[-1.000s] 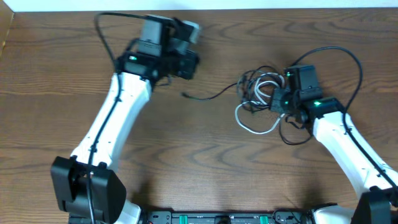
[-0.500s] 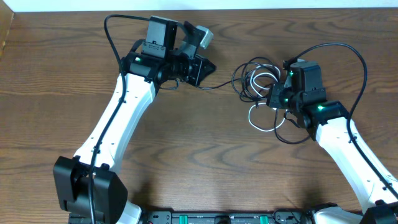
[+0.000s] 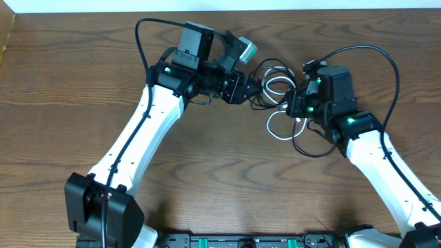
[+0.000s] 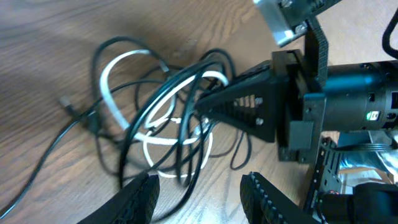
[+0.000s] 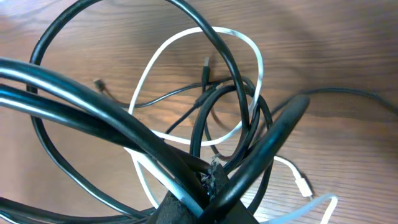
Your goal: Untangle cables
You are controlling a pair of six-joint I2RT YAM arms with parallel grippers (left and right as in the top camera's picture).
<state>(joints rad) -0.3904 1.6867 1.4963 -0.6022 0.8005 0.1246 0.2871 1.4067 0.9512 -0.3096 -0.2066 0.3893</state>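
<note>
White cable (image 5: 256,62) and black cable (image 5: 231,56) are found still knotted in one bundle of overlapping loops, wrapped around and just ahead of the right gripper (image 4: 205,109), held up above the wooden table (image 3: 207,179). White loops are threaded through the black ones, and a white plug end is seen trailing just beside the right gripper. The right gripper's jaws are closed on black cable strands, apparently so the bundle is anchored while the other arm works. Whether a white strand is pinched too cannot be told. The left gripper (image 4: 198,183) is placed directly facing the right gripper, very near it, with the bundle between them. Its jaws are parted with a black cable loop between them, and it is judged to be lined up for a fresh grab on a loop. No separation is achieved yet, so the task is judged to be at an early stage. Against the frame a second back, the left gripper is noted as moved from well apart from the right gripper to close in front of it, and its jaws as gone from shut to parted. The black tail then stretched out straight away from the right gripper still stretches away from it, and the bundle and right gripper are shifted slightly toward the table's far edge.
</note>
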